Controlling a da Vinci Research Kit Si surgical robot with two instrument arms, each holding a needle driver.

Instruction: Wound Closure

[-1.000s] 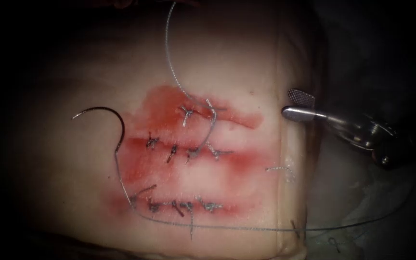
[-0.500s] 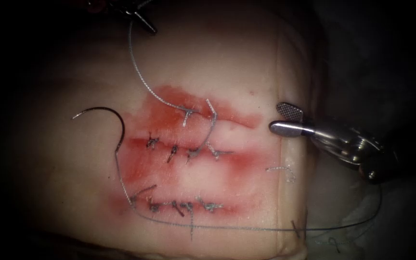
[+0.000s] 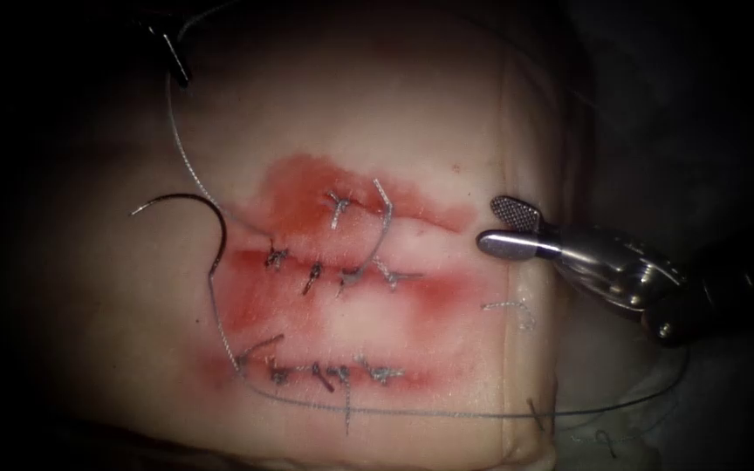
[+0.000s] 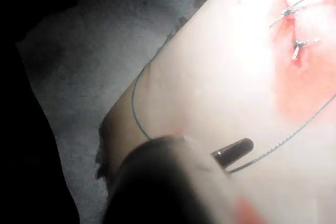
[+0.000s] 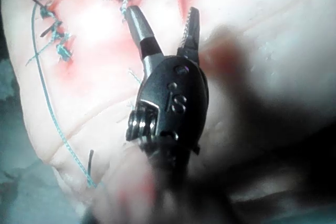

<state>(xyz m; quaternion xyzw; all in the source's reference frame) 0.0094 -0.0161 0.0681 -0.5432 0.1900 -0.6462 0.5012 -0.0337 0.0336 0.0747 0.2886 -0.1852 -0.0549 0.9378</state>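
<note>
The curved needle lies free on the tissue, left of the three stitched red cuts, and neither tool holds it. From its rear end the thread runs down and along the tissue's near edge. Another stretch of thread climbs from the stitches to my left tool at the far left edge. In the left wrist view that thread passes right beside the tool's tip; I cannot make out a grip. My right tool hovers open at the tissue's right edge, holding nothing.
Knotted stitches with short cut ends sit along all three cuts. A loose cut piece of thread lies near the right edge. Red fluid stains the skin around the cuts. Pale cloth lies beside the tissue.
My left tool came into view at the top and swept left, and the thread's upper stretch swung left with it. The right tool slid left and slightly down, open throughout. The needle stayed put.
</note>
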